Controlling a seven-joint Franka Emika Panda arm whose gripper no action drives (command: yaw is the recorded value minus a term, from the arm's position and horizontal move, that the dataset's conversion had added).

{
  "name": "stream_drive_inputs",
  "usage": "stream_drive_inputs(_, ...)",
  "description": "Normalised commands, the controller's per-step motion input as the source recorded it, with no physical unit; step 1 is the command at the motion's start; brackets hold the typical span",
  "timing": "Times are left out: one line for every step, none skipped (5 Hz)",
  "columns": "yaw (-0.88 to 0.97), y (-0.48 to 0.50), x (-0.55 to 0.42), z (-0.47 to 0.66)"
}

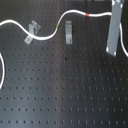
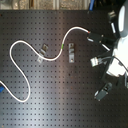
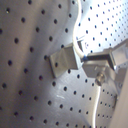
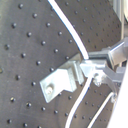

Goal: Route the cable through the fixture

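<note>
While the claw (image 4: 89, 65) pinches the thin white flexible cable (image 4: 65, 27), the routing looks barely begun.

In both wrist views the fingertips are closed on the cord just beside a small bent grey metal clip (image 4: 61, 81). In the first exterior view the cable sags away from the red band (image 1: 89, 15), passing above that clip (image 1: 68, 33) rather than through it, its green band between the two clips, then curves past a second metal clip (image 1: 32, 33) across the black perforated board (image 1: 65, 90). I judge that threading remains; whether the second clip holds it is unclear.
</note>
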Motion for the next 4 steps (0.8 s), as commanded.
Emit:
stream_drive_inputs(-0.22,0.186,-0.350,0.08)
stream_drive_inputs(-0.32,0.043,-0.174,0.09)
stream_drive_inputs(-0.30,0.003,-0.310,0.21)
stream_drive_inputs(-0.23,-0.126,-0.484,0.31)
